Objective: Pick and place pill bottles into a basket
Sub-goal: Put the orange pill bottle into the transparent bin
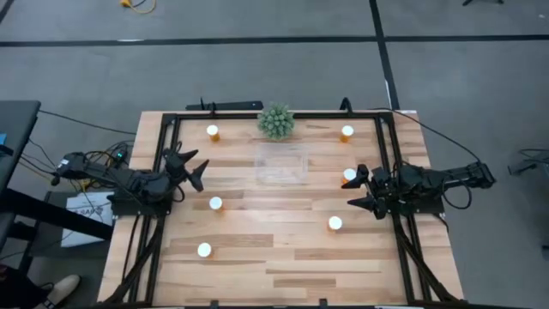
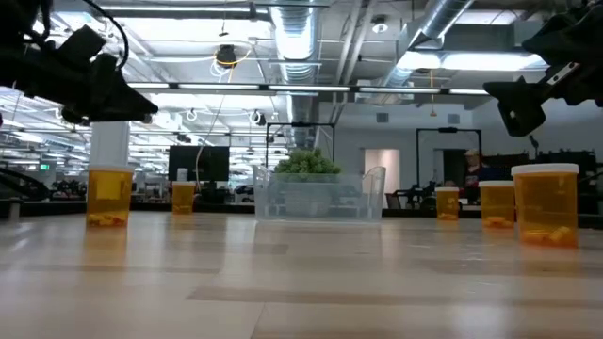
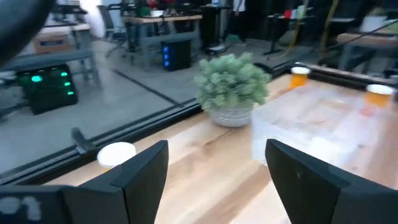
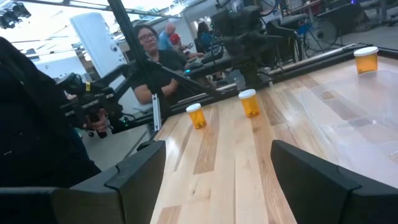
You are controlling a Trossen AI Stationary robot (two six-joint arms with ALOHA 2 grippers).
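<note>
Six orange pill bottles with white caps stand upright on the wooden table: [image 1: 213, 132], [image 1: 346, 132], [image 1: 349, 175], [image 1: 215, 203], [image 1: 334, 223], [image 1: 204, 250]. The clear basket [image 1: 282, 163] rests on its bottom at the table's middle, toward the far edge. At the table's left side my left gripper [image 1: 200, 174] hangs open above the wood and touches nothing. At the right side my right gripper [image 1: 356, 187] is open too, raised beside the bottle at the right. In the low view both grippers [image 2: 104, 89] [image 2: 523, 104] stand well above the table.
A spiky green plant [image 1: 275, 121] stands just behind the basket at the far edge. A black frame [image 1: 171, 116] runs around the tabletop. Bare wood lies between the bottles in the near half. People stand in the room beyond the table [image 4: 149, 46].
</note>
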